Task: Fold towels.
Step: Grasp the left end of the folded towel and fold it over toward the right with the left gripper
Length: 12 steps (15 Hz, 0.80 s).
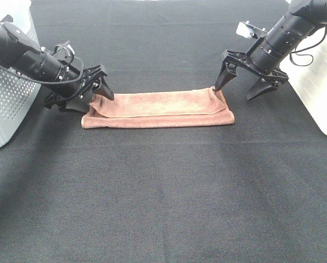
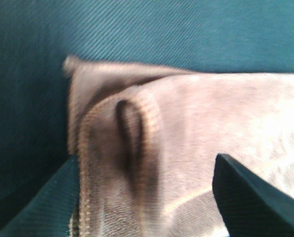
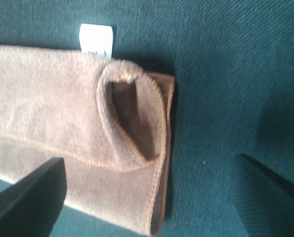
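Note:
A brown towel [image 1: 158,109] lies folded into a long strip on the black tabletop. Its top layer curls up at both ends. My left gripper [image 1: 91,98] is open at the towel's left end, one finger over the towel and one beside it. In the left wrist view the towel [image 2: 211,123] fills the space between the fingers [image 2: 250,197]. My right gripper [image 1: 234,93] is open at the right end, one fingertip at the towel's far right corner. In the right wrist view the towel [image 3: 48,98] shows a raised loop and a white label [image 3: 95,40].
A white perforated basket [image 1: 4,104] stands at the left edge behind the left arm. A white container [image 1: 317,93] stands at the right edge beside the right arm. The black tabletop [image 1: 163,197] stretches toward the front.

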Each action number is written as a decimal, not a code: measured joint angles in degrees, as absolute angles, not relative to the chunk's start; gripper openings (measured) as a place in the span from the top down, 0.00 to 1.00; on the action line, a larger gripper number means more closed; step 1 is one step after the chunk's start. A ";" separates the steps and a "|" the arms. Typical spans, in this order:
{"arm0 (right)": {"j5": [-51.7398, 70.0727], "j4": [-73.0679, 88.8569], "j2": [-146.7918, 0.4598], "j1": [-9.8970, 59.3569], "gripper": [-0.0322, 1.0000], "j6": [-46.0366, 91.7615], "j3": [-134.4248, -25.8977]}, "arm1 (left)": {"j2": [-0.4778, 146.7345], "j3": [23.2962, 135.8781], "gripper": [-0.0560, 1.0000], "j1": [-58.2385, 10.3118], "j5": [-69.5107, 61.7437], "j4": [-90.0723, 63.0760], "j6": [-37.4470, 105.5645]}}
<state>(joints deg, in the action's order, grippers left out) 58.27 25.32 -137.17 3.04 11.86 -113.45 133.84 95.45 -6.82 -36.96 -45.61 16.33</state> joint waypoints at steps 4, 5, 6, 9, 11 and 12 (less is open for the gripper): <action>58.10 25.32 -137.17 3.04 0.15 11.86 -113.45 | 133.84 100.67 0.27 -6.59 -42.17 -37.76 11.40; 58.10 25.32 -137.17 3.04 0.15 11.86 -113.45 | 133.84 101.36 0.27 -6.53 -42.97 -34.84 9.57; 58.10 25.32 -137.17 3.04 0.15 11.86 -113.45 | 133.90 101.59 0.27 -6.47 -44.00 -31.40 6.76; 58.10 25.32 -137.17 3.04 0.15 11.86 -113.45 | 135.10 101.59 0.27 -6.47 -44.12 -31.23 5.33; 58.04 25.32 -137.17 3.04 0.15 11.86 -113.45 | 136.65 101.59 0.27 -6.70 -44.12 -32.77 5.33; 57.98 25.32 -137.17 3.04 0.15 11.86 -113.45 | 137.05 101.64 0.27 -7.45 -43.77 -34.49 5.33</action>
<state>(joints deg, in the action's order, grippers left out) 57.98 25.32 -137.17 3.04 11.86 -113.45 137.05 101.64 -7.45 -43.77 -34.49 5.33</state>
